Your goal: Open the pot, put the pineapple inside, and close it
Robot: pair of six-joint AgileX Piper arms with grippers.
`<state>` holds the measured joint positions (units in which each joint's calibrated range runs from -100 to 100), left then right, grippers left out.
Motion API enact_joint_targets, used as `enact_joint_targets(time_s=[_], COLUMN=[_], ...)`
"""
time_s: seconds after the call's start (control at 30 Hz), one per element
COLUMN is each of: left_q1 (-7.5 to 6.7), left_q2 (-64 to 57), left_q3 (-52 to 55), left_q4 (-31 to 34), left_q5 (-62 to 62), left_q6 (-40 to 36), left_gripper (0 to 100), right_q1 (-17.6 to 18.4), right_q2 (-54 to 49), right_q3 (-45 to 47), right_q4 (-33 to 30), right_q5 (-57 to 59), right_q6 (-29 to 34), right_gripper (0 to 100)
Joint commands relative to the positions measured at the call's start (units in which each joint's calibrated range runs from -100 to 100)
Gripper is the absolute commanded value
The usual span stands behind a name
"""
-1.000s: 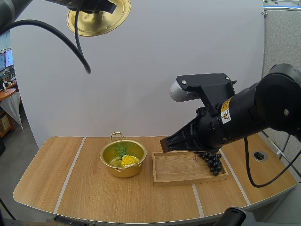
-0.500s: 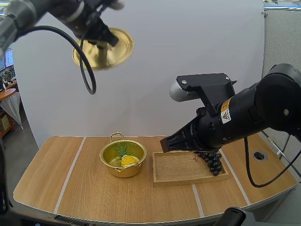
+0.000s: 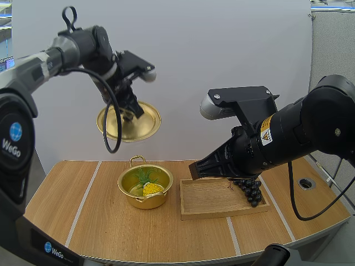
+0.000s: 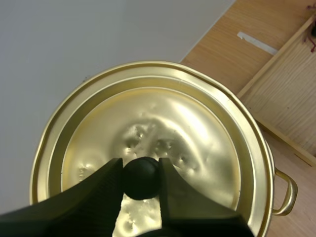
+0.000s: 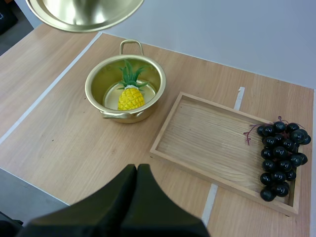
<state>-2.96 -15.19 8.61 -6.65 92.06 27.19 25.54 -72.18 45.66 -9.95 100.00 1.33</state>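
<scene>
Our left claw (image 4: 140, 170) is clenched on the black knob (image 4: 141, 178) of the golden lid (image 4: 168, 123), which hangs in the air just under its fingers. Below this claw the pot (image 3: 147, 201) stands open on the table (image 3: 94, 227), and the pineapple (image 3: 151, 189) lies inside it. Our right claw (image 5: 137, 169) is closed on nothing, its fingers lying together as one dark wedge. Ahead of it lies the wooden tray (image 5: 207, 143), with the grapes (image 5: 281, 153) at the tray's right end. The left arm (image 3: 50, 58) carries the WeGo mark (image 3: 12, 145) in white, and the right arm (image 3: 310, 127) bears a yellow warning label (image 3: 266, 130) whose small print we cannot read
</scene>
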Motion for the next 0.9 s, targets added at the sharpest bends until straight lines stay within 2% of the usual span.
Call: enact_joint_targets(time_s=[0.0, 0.17, 0.5, 0.87], left_q1=[-0.23, -0.23, -0.14, 0.04], left_q2=[2.38, 3.21, 6.50, 10.24], left_q3=[5.73, 11.23, 19.86, 20.72], left_q4=[-3.80, -9.38, -9.48, -12.76], left_q5=[-4.79, -8.88, -19.46, -19.96], left_q6=[3.84, 8.59, 11.35, 13.86], left_gripper=[0, 0, 0, 0], right_q1=[-0.23, -0.23, -0.23, -0.23], right_q2=[-0.60, -0.60, -0.60, -0.60], right_q3=[0.11, 0.11, 0.11, 0.11], right_q4=[-0.20, -0.20, -0.20, -0.20], right_q5=[0.00, 0.00, 0.00, 0.00], right_q6=[-0.24, -0.24, -0.24, -0.24], right_gripper=[0, 0, 0, 0])
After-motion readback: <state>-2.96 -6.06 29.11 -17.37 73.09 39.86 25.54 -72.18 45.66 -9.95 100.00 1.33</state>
